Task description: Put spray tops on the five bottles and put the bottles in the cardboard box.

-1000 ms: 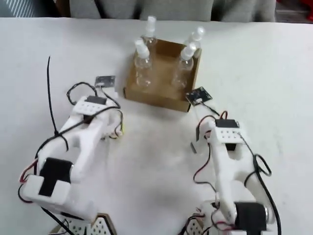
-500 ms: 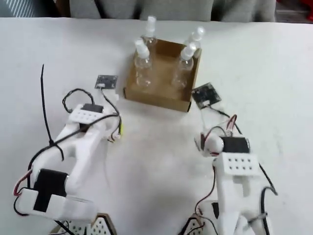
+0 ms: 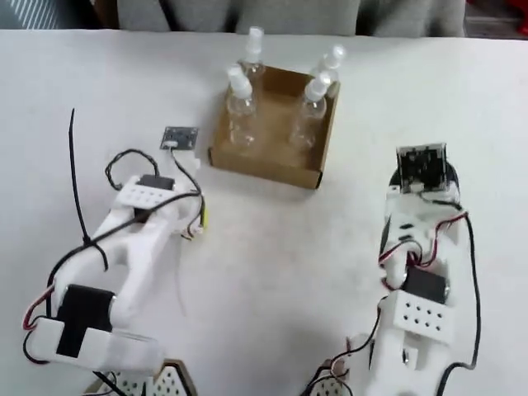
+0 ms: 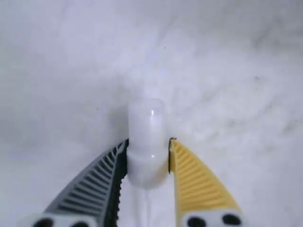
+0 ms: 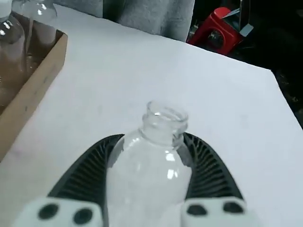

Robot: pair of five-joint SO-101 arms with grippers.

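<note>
Progress: four capped bottles in cardboard box.
Left gripper: closed on spray top.
Right gripper: closed around uncapped fifth bottle.
Remaining: capping, boxing.

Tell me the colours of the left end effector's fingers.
Left end effector fingers: one grey, one yellow; left wrist view.

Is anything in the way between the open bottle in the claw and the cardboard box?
No, nothing visible. Just bare table lies between the open bottle in the right claw and the cardboard box. The bottle has no top yet; the left claw holds a spray top.
</note>
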